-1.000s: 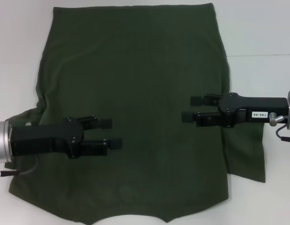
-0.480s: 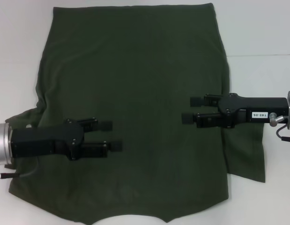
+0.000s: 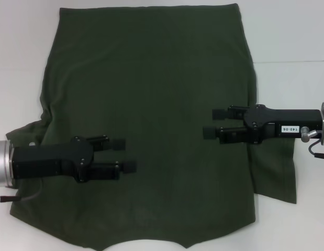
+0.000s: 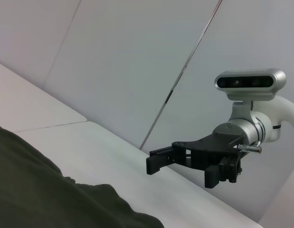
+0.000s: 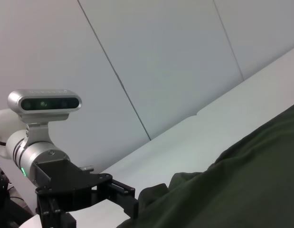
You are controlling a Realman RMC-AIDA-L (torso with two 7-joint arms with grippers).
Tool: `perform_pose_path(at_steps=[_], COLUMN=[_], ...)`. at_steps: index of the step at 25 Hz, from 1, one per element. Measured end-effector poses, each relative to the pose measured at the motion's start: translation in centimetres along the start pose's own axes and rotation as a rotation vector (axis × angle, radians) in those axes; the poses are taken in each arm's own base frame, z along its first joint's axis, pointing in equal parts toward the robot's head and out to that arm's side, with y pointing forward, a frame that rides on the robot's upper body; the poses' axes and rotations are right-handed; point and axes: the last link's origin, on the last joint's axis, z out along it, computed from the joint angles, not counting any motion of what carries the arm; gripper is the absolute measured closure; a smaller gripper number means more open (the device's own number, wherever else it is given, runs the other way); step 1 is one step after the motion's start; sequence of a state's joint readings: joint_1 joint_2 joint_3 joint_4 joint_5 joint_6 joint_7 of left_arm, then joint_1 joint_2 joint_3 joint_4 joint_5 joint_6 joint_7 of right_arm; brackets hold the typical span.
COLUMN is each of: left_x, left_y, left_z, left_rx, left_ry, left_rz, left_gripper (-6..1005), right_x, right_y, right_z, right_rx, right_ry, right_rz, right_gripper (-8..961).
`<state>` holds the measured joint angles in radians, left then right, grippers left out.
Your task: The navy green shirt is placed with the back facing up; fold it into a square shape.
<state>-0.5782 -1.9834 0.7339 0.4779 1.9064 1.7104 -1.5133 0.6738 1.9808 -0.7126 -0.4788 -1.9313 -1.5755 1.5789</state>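
The navy green shirt [image 3: 151,89] lies spread flat on the white table [image 3: 292,36], its hem at the far edge and its collar at the near edge. My left gripper [image 3: 124,155] hovers over the shirt's near left part, open and holding nothing. Over the right side my right gripper [image 3: 214,122] is open too, with nothing in it, and points inward. The left wrist view shows the right gripper [image 4: 182,171] farther off above the table, beyond the shirt [image 4: 42,199]. In the right wrist view the left gripper [image 5: 113,199] shows beside the shirt [image 5: 241,190].
A rumpled sleeve [image 3: 25,130] sticks out at the shirt's left edge under my left arm. The other sleeve [image 3: 279,167] lies flat at the right under my right arm. White table shows on both sides, and pale wall panels [image 4: 137,57] stand behind.
My left gripper has drifted slightly toward the near edge of the table. The right gripper and the shirt have not moved.
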Motion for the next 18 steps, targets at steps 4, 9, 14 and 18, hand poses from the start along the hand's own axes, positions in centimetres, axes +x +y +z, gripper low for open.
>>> perform_pose_path(at_steps=[4,9,14,18], left_x=[-0.09,-0.14,-0.1,-0.04], left_y=[0.04,0.03,0.04,0.03], left_z=[-0.01,-0.06,-0.11,-0.09], left_rx=[-0.001,0.0,0.0,0.0], left_ry=[-0.001,-0.003,-0.001,0.0], left_rz=[-0.002,-0.004,-0.004,-0.003], left_gripper=[124,123,123,124], right_x=[-0.01,0.11,0.11,0.09], right_y=[0.05,0.09,0.1,0.1], right_z=[0.07,0.03,0.03,0.05], right_rx=[-0.004,-0.005,-0.006,-0.006], right_ry=[0.001,0.0,0.0,0.001], right_rz=[0.0,0.005,0.005,0.002], right_gripper=[8,8,9,9])
